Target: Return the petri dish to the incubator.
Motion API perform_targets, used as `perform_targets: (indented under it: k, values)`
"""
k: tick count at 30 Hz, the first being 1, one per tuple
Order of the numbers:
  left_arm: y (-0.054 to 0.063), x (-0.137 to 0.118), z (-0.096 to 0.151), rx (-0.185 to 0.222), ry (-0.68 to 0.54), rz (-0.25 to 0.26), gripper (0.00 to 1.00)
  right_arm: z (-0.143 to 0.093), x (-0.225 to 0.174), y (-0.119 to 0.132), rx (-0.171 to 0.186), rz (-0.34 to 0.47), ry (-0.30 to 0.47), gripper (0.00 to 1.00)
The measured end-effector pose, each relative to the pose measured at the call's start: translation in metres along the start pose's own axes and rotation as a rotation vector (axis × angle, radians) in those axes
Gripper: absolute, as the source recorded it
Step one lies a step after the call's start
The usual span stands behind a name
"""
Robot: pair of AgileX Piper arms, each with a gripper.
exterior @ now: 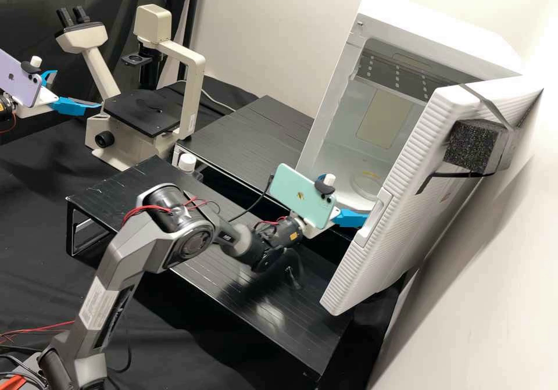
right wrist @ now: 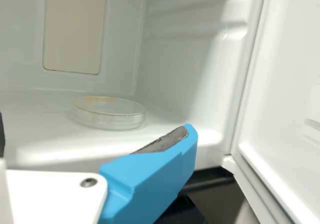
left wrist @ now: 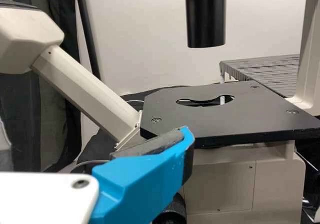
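At the right of the bench, the petri dish (right wrist: 110,115) sits flat on the floor of the white incubator (exterior: 331,88), and the right gripper (exterior: 349,199) is at its doorway with nothing held, its two blue fingers spread well apart and not touching the dish. A white label (exterior: 96,306) with fine print runs along the right arm's near link, pale lettering marks a dark link farther along, and a small orange sticker (exterior: 293,236) sits by the wrist; both the mint phone (exterior: 302,195) and the lilac phone (exterior: 23,79) carry a logo on the back. The right arm (exterior: 119,256) climbs from the near left, bends at a high elbow, then runs low toward the right. At the far left, the left gripper (exterior: 78,89), also empty and with its fingers parted, is just beside the microscope (exterior: 192,76), whose flat black stage (left wrist: 240,119) has a rounded cutout. The dish is clear, round and shallow, with a yellowish patch at its top; the incubator's inside is smooth and glossy, its door (exterior: 401,204) finely ribbed and swung wide, bearing a speckled black foam block (exterior: 474,145) under a strap. Black slatted stands (exterior: 250,279) fill the middle, with a white-capped bottle (exterior: 187,162) between microscope and arm.
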Motion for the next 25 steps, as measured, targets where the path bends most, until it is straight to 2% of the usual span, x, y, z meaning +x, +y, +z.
perform_targets:
  k: [9, 15, 22, 25]
  values:
    - [0.000, 0.000, 0.000, 0.000, 0.000, 0.000, 1.00, -0.006, -0.065, -0.007, 0.009, 0.014, 0.041, 1.00]
    - [0.000, 0.000, 0.000, 0.000, 0.000, 0.000, 1.00, -0.010, -0.107, -0.017, 0.025, -0.055, 0.026, 1.00]
    - [0.000, 0.000, 0.000, 0.000, 0.000, 0.000, 1.00, -0.016, -0.150, -0.024, 0.124, -0.129, 0.014, 1.00]
    - [0.000, 0.000, 0.000, 0.000, 0.000, 0.000, 1.00, -0.018, -0.161, -0.027, 0.146, -0.153, 0.015, 1.00]
